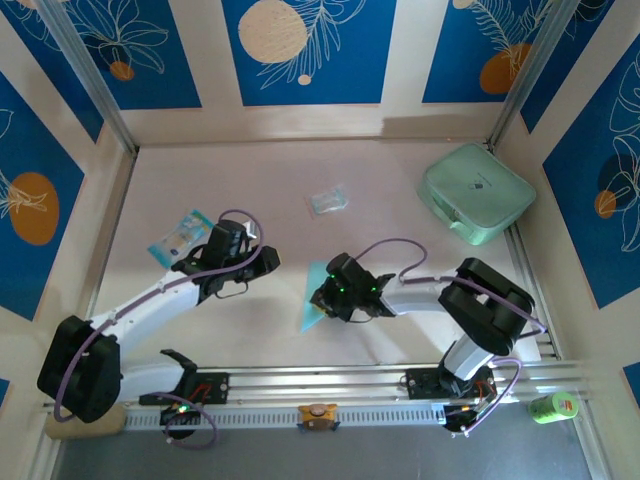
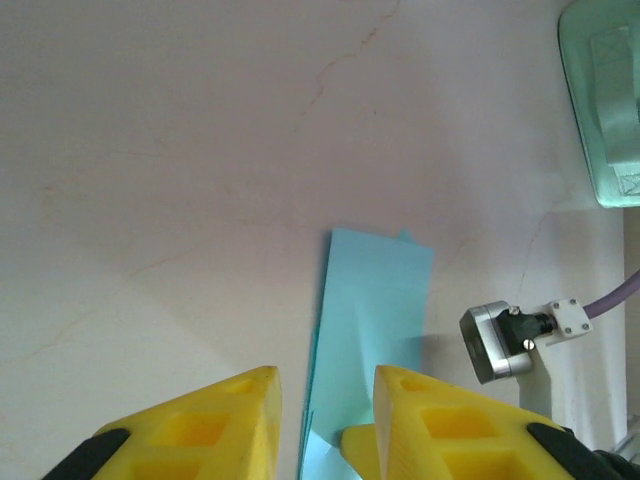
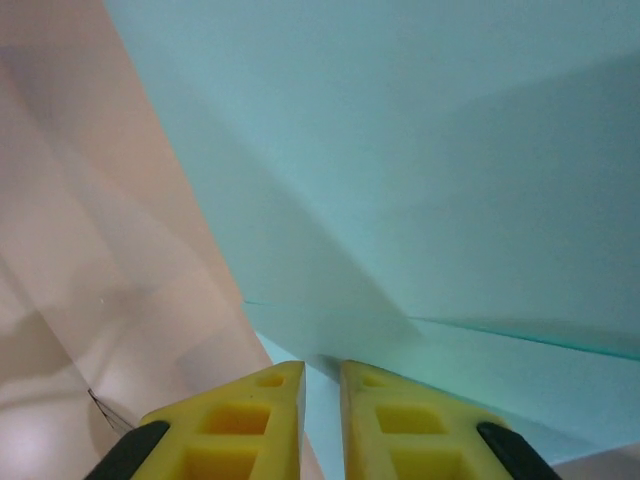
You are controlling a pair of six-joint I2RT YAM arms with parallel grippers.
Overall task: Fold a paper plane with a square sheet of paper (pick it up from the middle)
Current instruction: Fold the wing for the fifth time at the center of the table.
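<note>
Item 1: green can [image 1: 552, 406], near right corner; we cannot read its label.
Item 2: right gripper [image 3: 320, 378], fingers pressed nearly together, on the folded light-blue paper [image 1: 308, 318] at near centre of the table [image 1: 400, 170].
Item 3: left gripper [image 2: 325, 380], spread, holding nothing, left of the paper.
Item 4: packet [image 1: 178, 236], blue-and-white print too small for us to read.
Item 5: clear wrapper [image 1: 328, 200].
Item 6: mint case [image 1: 477, 192], far right; its small dark mark is illegible.
</note>
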